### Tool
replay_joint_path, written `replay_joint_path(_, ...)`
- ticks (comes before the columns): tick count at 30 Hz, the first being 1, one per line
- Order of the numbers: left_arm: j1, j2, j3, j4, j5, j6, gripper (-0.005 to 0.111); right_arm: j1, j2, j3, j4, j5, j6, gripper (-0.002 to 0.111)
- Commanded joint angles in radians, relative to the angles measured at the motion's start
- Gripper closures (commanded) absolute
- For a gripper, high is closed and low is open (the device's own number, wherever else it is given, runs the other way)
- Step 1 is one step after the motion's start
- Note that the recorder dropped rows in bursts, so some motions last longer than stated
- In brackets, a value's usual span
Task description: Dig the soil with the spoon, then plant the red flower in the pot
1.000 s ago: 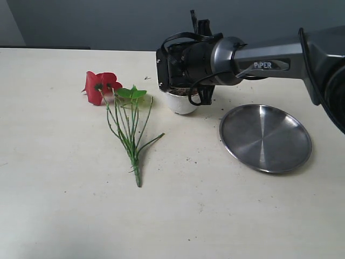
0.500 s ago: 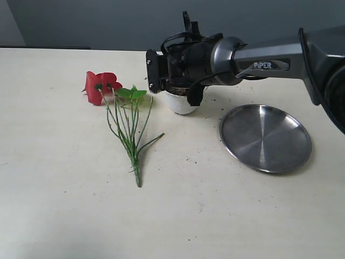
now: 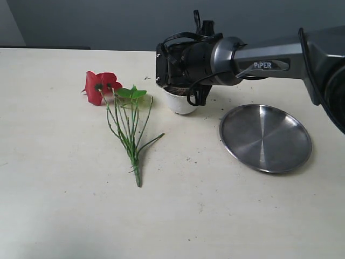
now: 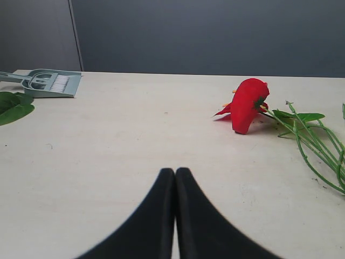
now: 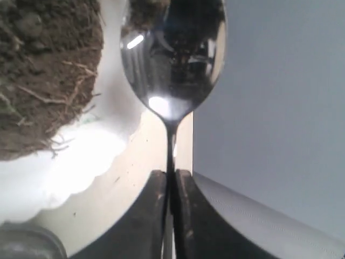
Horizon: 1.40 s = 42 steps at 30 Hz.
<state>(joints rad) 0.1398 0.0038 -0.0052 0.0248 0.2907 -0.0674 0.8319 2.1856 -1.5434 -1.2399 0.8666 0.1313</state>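
Note:
The white pot [image 3: 180,102] stands mid-table with dark soil [image 5: 43,70] mounded up to its scalloped rim [image 5: 81,162]. My right gripper [image 5: 171,174] is shut on the thin handle of the steel spoon [image 5: 172,59]. The spoon's bowl hangs just beside the soil at the pot's edge, with nothing in it. In the exterior view the right arm [image 3: 259,62] covers the pot's top. The red flower [image 3: 102,86] lies flat to the left of the pot, its green stems [image 3: 129,132] fanned toward the front. My left gripper [image 4: 174,171] is shut on nothing, low over the table, short of the flower [image 4: 248,103].
A round steel plate [image 3: 265,137] lies right of the pot. No soil is scattered around the pot's base. The left wrist view shows a grey dustpan with brush [image 4: 48,83] and a loose green leaf [image 4: 13,105] at the far table edge.
The right wrist rolled over the pot half a second ago and has rolled back to about where it was a second ago. Flower, pot and plate have not moved.

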Motion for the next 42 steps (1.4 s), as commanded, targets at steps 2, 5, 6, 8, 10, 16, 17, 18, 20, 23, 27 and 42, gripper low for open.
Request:
replay_joint_path(2, -0.002, -0.004, 0.005, 0.003, -0.006, -0.001, 0.106, -0.005, -0.013, 0.005, 0.014, 0.107, 0.010, 0.109)
replay_joint_path(5, -0.002, -0.004, 0.005, 0.003, -0.006, -0.001, 0.106, -0.005, -0.013, 0.005, 0.016, 0.132, 0.010, 0.109)
replay_joint_path(6, -0.002, -0.004, 0.005, 0.003, -0.006, -0.001, 0.106, -0.005, -0.013, 0.005, 0.016, 0.137, 0.010, 0.109)
replay_joint_path(8, -0.002, -0.004, 0.005, 0.003, -0.006, -0.001, 0.106, -0.005, -0.013, 0.005, 0.027, 0.137, -0.002, 0.109)
replay_joint_path(10, -0.002, -0.004, 0.005, 0.003, -0.006, -0.001, 0.106, -0.005, -0.013, 0.005, 0.050, 0.123, -0.008, 0.109)
replay_joint_path(16, -0.002, -0.004, 0.005, 0.003, -0.006, -0.001, 0.106, -0.003, -0.013, 0.005, 0.142, 0.091, -0.005, 0.109)
replay_joint_path(17, -0.002, -0.004, 0.005, 0.003, -0.006, -0.001, 0.106, -0.003, -0.013, 0.005, 0.139, 0.088, 0.001, 0.109)
replay_joint_path(18, -0.002, -0.004, 0.005, 0.003, -0.006, -0.001, 0.106, -0.003, -0.015, 0.003, 0.141, 0.083, 0.005, 0.109)
replay_joint_path(20, -0.002, -0.004, 0.005, 0.003, -0.006, -0.001, 0.106, -0.001, -0.022, 0.003, 0.145, 0.068, 0.015, 0.109)
replay_joint_path(23, -0.002, -0.004, 0.005, 0.003, -0.006, -0.001, 0.106, 0.005, -0.032, 0.003, 0.140, 0.063, 0.018, 0.109)
replay_joint_path(27, -0.002, -0.004, 0.005, 0.003, -0.006, -0.001, 0.106, 0.006, -0.041, 0.003, 0.123, 0.073, 0.038, 0.109)
replay_joint_path(42, -0.002, -0.004, 0.005, 0.003, -0.006, -0.001, 0.106, 0.006, -0.047, 0.003, 0.257, 0.065, -0.049, 0.109)
